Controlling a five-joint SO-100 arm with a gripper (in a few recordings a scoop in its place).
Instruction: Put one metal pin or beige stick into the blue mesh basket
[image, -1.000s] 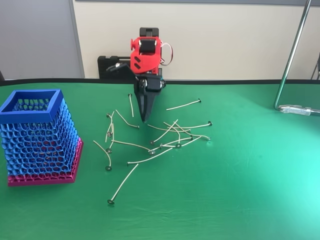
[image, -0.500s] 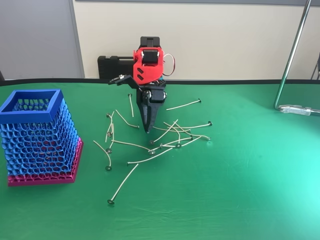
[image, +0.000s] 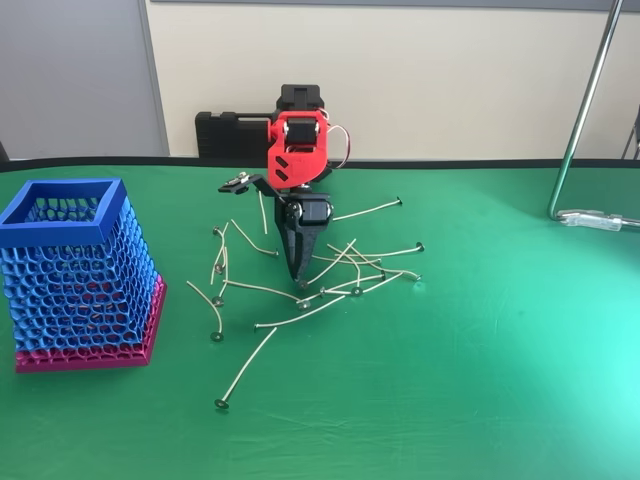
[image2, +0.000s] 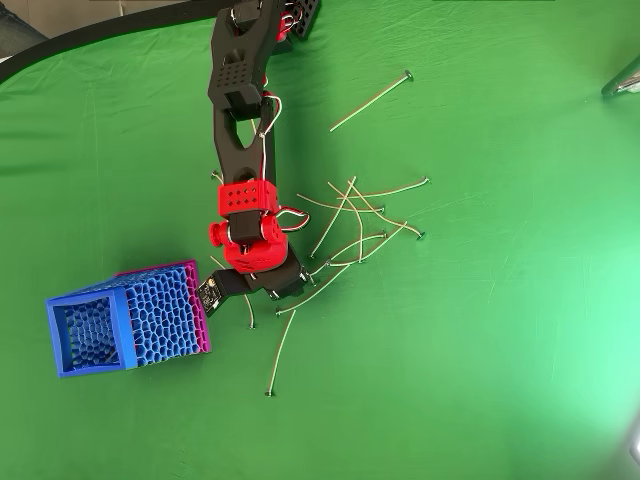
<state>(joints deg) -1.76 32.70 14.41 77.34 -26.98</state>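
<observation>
A: Where are the pins?

B: Pins (image: 300, 313) are scattered loose on the green desk (image: 480, 380), most in a crossed tangle mid-desk, a few strays around it. One lies apart toward the back (image2: 370, 96), another sits nearest the front edge (image: 245, 374). Can't tell whether any are inside the basket.

A: Basket?

B: Blue mesh basket (image: 75, 275) stands upright at the left in the fixed view, magenta base down, well apart from the tangle.

A: Claw?

B: Claw (image: 299, 282) points down at a tilt, tip right at the left edge of the tangle, at or just above the desk. Fingers look nearly together; holding nothing visible. In the overhead view the red wrist covers it.
</observation>
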